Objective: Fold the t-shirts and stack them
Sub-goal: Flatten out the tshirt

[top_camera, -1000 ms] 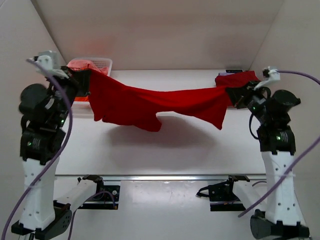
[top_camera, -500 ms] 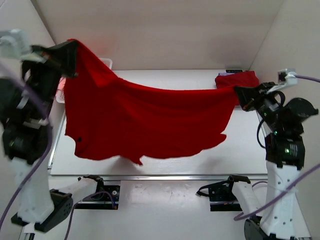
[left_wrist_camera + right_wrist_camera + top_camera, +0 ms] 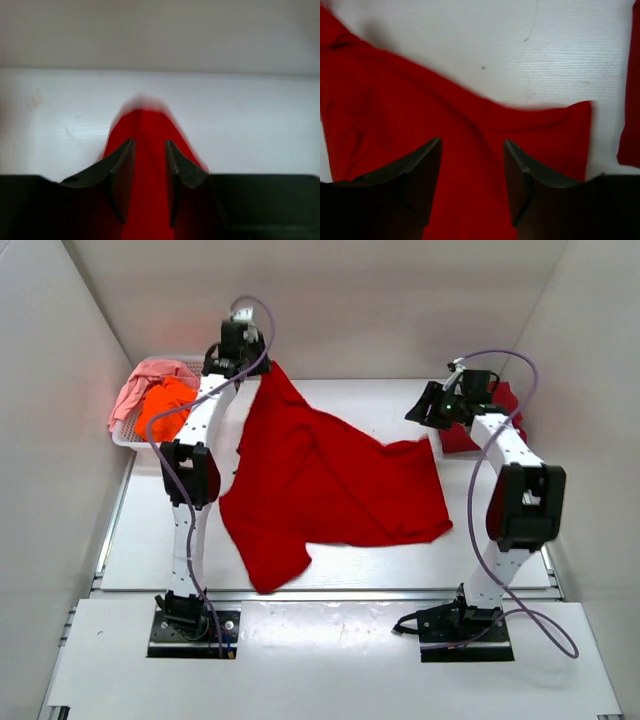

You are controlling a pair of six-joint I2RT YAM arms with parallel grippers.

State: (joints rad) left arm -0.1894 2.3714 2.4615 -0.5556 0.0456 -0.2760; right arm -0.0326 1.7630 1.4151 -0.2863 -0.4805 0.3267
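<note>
The bright red t-shirt (image 3: 330,485), stretched in the air between both arms a second ago, has been brought down onto the table (image 3: 350,400). It is now spread open but rumpled, with one lower corner trailing toward the near edge. Laying out may be judged nearly done; no fold has been made yet.

The right gripper (image 3: 472,142) is seen with its jaws parted above the shirt's right corner and nothing grasped (the cloth lies flat beneath it). At the left gripper (image 3: 150,142) red cloth is seen between narrowly parted fingers, and the far left corner is drawn up into a peak. Whether it is gripped or slipping free cannot be told, that view being blurred.

The darker crimson t-shirt (image 3: 505,400) is largely hidden behind the right arm.
</note>
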